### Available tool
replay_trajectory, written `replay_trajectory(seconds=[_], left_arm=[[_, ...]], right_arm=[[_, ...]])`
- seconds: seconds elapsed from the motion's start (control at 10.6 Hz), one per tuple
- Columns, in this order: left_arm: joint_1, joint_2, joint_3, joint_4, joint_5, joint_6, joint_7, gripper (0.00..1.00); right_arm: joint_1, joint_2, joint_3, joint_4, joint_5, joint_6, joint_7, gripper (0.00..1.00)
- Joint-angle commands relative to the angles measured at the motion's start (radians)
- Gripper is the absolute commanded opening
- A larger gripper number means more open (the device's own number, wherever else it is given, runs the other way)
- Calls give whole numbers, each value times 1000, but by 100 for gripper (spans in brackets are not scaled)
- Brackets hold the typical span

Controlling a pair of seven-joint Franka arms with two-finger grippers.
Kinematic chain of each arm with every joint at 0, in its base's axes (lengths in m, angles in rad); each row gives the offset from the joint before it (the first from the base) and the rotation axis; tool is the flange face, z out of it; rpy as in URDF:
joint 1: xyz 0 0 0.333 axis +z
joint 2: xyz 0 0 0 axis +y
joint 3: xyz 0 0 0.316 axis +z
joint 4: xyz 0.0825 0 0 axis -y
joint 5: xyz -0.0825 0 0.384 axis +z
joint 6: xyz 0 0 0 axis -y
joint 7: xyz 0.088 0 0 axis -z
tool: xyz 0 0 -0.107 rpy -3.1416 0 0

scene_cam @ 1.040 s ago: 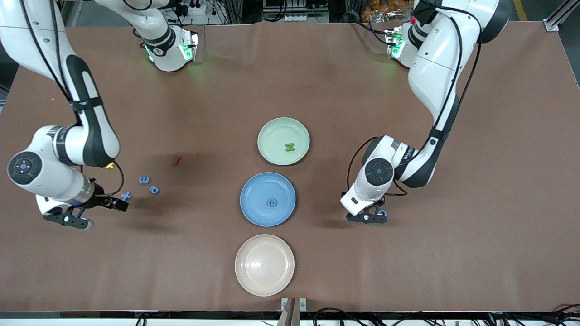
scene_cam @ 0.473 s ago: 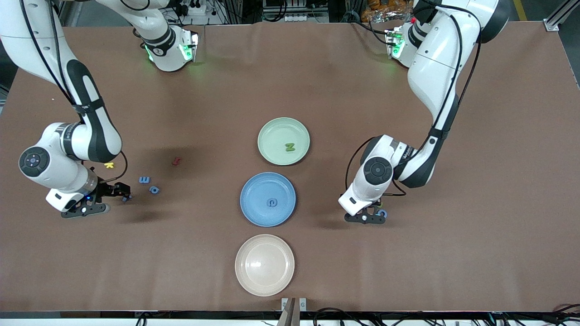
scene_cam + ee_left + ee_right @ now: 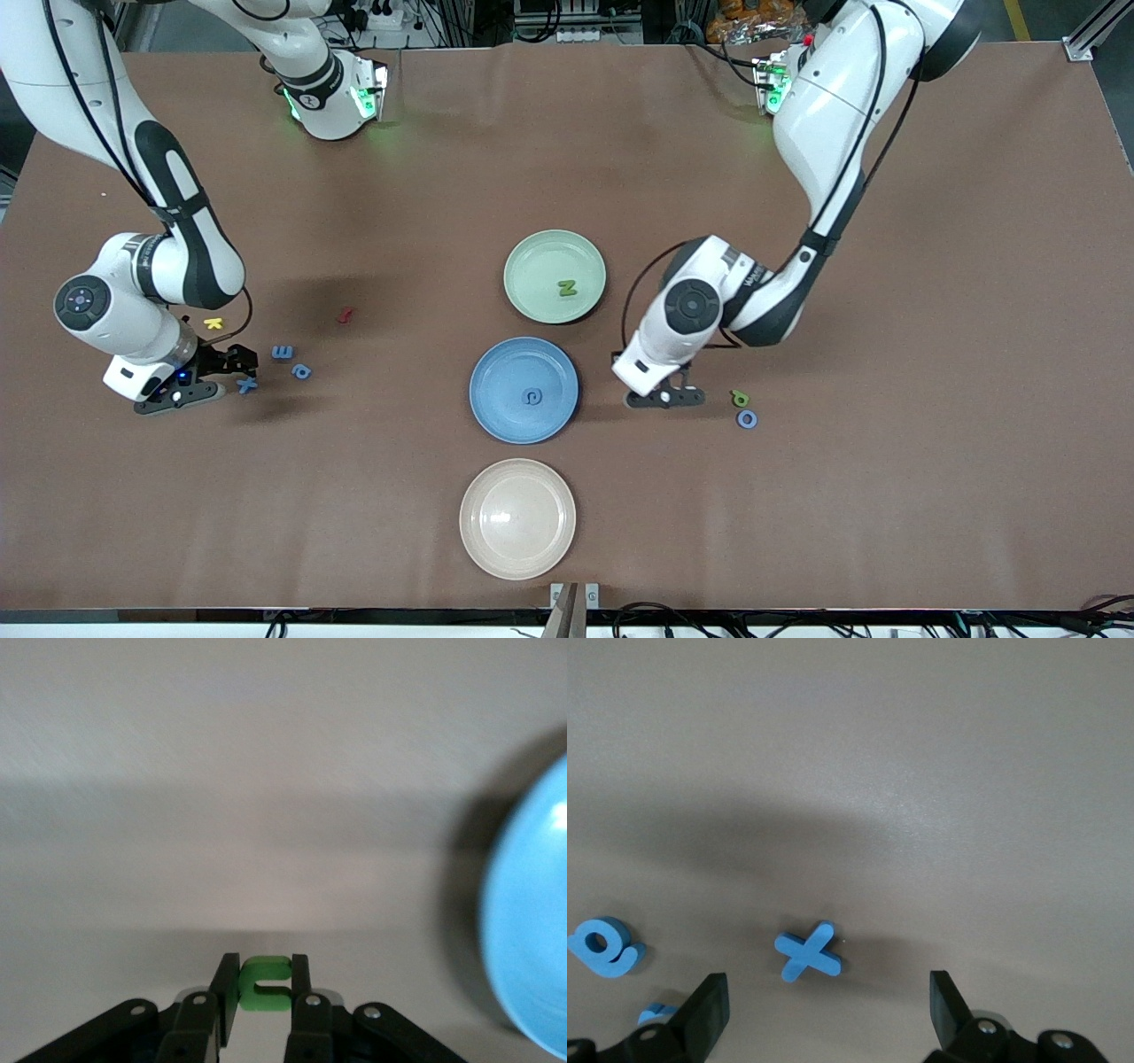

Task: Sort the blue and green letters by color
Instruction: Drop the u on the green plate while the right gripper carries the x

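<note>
I log: green plate (image 3: 554, 257) holds green N (image 3: 567, 287); blue plate (image 3: 523, 425), at its centre, holds a blue letter (image 3: 532, 397); beige plate (image 3: 516, 518) bare. Left gripper (image 3: 264, 992) pinches a green letter (image 3: 264, 981) beside blue plate. Right gripper (image 3: 828, 1010) spread wide over blue X (image 3: 808, 950).

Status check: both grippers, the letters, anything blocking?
Left gripper shut on green letter, beside blue plate. Right gripper open, low by blue X. Green N in green plate. Nothing blocking.
</note>
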Motion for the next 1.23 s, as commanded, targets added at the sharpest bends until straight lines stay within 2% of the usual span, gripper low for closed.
replay_trajectory(seconds=[0.0,0.38,0.47,0.57,0.66,0.76,1.04,1.13], left_arm=[[-33,-31,-86,-8,-16,-40,-208,0],[-173,-29,-87,-8,-6,-40,-423,0],[-199,-23,-87,-8,-2,-40,-461,0],[-236,-23,-80,-13,-2,-40,-478,0],[-248,-25,-78,-11,-2,-40,-485,52],[-241,-28,-78,-11,-2,-40,-485,100],[-166,-49,-72,-14,4,-63,-466,100],[-131,-69,-70,-16,55,-109,-401,100]], right_arm=[[-19,27,17,-36,0,106,-14,100],[-16,54,17,-37,0,154,-14,99],[-14,58,17,-37,0,163,-14,79],[-14,58,17,-37,2,164,-11,53],[-14,60,17,-36,3,164,-1,39],[-14,60,17,-37,12,164,3,38],[-13,64,17,-36,26,164,70,32],[-14,64,17,-36,29,164,76,31]])
